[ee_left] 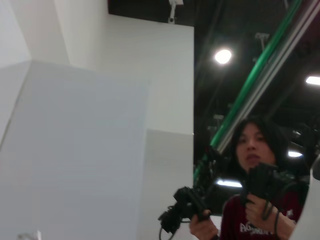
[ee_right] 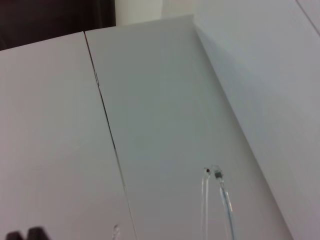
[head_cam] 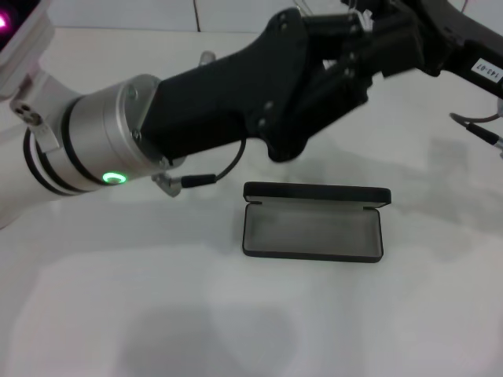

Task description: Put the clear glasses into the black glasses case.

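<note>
The black glasses case (head_cam: 313, 221) lies open on the white table (head_cam: 118, 298). Both grippers meet far above it; their grip cannot be told. The clear glasses (ee_right: 216, 200) show only their thin arms.

The black glasses case (head_cam: 313, 221) lies open on the white tabletop (head_cam: 157, 314), its grey tray facing up with nothing over it. Bare tabletop surrounds it in front and on both sides. Behind and above it, the left pincer (head_cam: 357, 47) and its arm span the back, blocking that approach.
</note>
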Available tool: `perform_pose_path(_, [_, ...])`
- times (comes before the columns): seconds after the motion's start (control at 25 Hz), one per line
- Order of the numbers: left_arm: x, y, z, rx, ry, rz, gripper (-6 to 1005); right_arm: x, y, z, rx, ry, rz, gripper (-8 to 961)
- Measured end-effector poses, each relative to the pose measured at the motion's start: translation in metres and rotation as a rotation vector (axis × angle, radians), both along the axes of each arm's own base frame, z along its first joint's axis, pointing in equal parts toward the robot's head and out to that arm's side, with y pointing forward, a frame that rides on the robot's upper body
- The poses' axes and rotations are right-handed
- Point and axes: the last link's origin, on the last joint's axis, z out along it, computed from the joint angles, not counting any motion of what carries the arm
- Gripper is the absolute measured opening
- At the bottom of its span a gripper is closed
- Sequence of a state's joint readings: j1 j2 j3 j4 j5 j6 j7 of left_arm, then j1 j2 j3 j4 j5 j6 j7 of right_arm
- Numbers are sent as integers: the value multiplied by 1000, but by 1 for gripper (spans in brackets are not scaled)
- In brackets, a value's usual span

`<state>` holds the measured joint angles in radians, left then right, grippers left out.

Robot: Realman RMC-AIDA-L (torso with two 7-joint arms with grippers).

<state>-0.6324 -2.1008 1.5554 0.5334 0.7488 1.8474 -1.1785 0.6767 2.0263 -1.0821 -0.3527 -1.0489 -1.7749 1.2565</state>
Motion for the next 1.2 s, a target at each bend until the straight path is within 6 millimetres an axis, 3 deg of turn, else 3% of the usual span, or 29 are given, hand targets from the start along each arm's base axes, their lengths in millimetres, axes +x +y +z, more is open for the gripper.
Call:
perform_pose_path(0.6, [-5,21,-3,28,24,169,80,-3,1,-6,-18,-29,7,79])
perform_pose_path(1.2, [-9,28,-3,33,30,222,80,-10,6,-13,-28,-72,19,80])
